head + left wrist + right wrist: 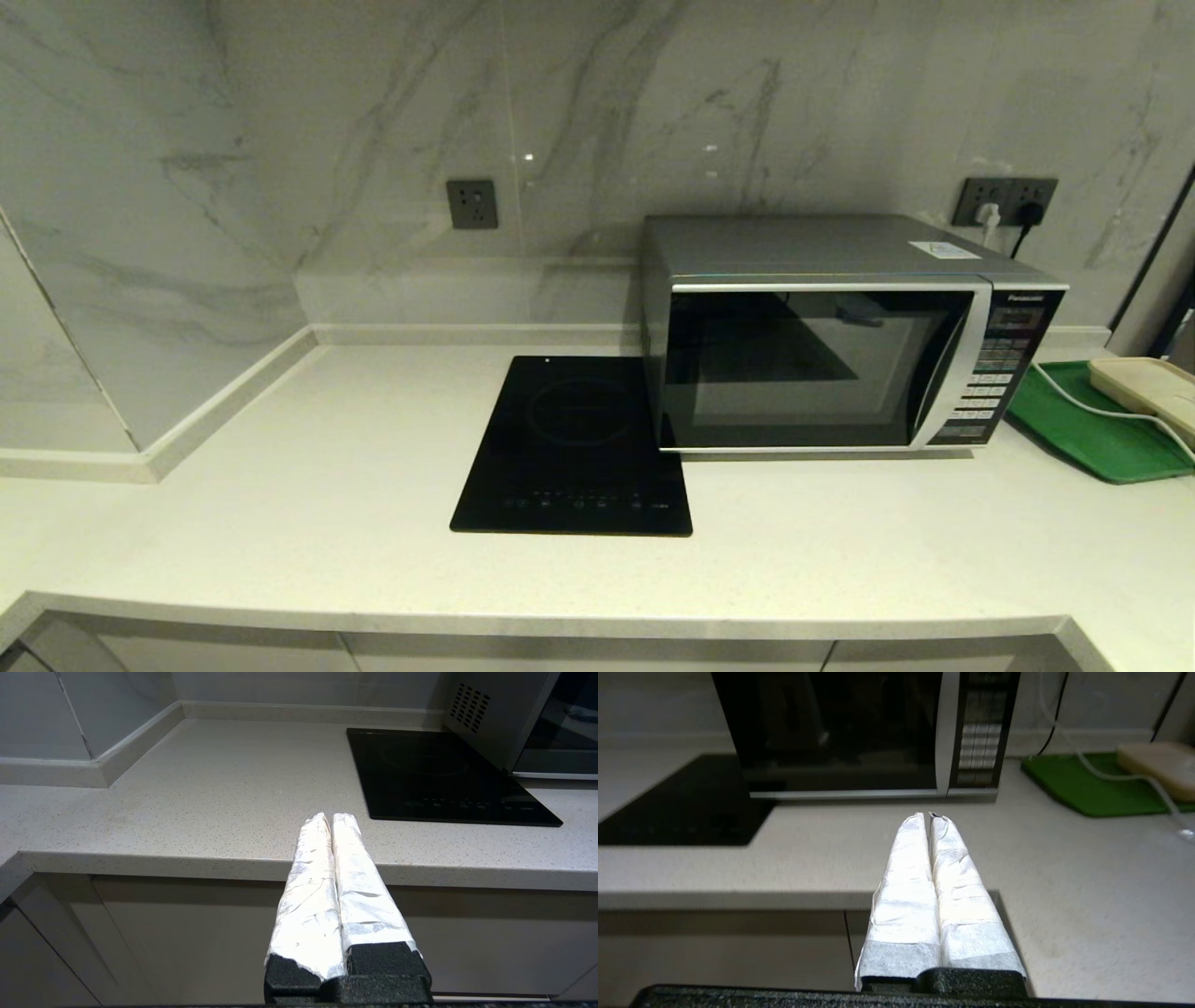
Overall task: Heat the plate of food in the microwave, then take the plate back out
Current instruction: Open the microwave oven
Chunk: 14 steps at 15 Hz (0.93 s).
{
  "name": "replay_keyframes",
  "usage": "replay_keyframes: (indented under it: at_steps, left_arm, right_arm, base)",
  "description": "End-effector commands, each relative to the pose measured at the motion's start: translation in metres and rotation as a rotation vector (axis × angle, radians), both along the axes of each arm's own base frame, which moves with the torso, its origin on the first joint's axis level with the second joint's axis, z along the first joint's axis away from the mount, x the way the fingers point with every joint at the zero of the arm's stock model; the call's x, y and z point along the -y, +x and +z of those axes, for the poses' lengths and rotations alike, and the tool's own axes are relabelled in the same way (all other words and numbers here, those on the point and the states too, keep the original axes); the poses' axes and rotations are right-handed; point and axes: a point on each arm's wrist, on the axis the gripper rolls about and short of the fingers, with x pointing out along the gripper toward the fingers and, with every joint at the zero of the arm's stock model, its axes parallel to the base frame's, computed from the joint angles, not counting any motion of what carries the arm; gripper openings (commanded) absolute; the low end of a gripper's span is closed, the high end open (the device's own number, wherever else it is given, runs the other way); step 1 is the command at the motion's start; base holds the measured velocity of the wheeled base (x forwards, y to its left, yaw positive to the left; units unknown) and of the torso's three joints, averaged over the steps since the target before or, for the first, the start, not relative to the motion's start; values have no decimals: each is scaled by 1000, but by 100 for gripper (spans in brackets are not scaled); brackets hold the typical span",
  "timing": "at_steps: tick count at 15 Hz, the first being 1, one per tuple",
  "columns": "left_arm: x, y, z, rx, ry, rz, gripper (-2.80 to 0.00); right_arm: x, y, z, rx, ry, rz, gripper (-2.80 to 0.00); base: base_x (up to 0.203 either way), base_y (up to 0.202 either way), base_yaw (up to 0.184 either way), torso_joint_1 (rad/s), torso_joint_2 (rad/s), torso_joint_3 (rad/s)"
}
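Note:
The silver-grey microwave (pixel 840 336) stands on the counter at the right, its dark glass door closed; it also shows as microwave (pixel 859 732) and microwave (pixel 523 718) in the wrist views. The plate of food is out of view everywhere. Neither arm shows in the head view. My left gripper (pixel 331 816) is shut and empty, hanging in front of the counter's front edge, left of the cooktop. My right gripper (pixel 928 815) is shut and empty too, low by the counter's front edge, facing the microwave's keypad side.
A flat black induction cooktop (pixel 579 443) lies left of the microwave. A green tray (pixel 1092 425) with a cream tray (pixel 1153 392) and a white cable sits at the far right. Marble walls close in the back and left; cabinet fronts (pixel 187 938) lie below the counter.

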Motion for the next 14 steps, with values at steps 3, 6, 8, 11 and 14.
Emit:
replay_keyframes:
  at_steps: [3, 6, 8, 11, 14]
  left_arm:
    - [0, 0, 0, 1, -1, 1, -280]
    - [0, 0, 0, 2, -1, 1, -280]
    - [0, 0, 0, 0, -1, 0, -280]
    - [0, 0, 0, 0, -1, 1, -280]
    - [0, 0, 0, 0, -1, 1, -280]
  right_arm:
    - [3, 9, 108, -112, -26, -168, -280]
    - [8, 64, 141, -326, -86, -370, -280]
    - [13, 102, 147, -452, -165, -511, -280]
    - [14, 154, 148, -532, -243, -533, -280]
    - [4, 211, 138, -533, -269, -496, -280]
  base:
    - [0, 0, 0, 0, 0, 0]
    - [0, 0, 0, 0, 0, 0]
    - [0, 0, 0, 0, 0, 0]
    - [0, 0, 0, 0, 0, 0]
    - [0, 0, 0, 0, 0, 0]
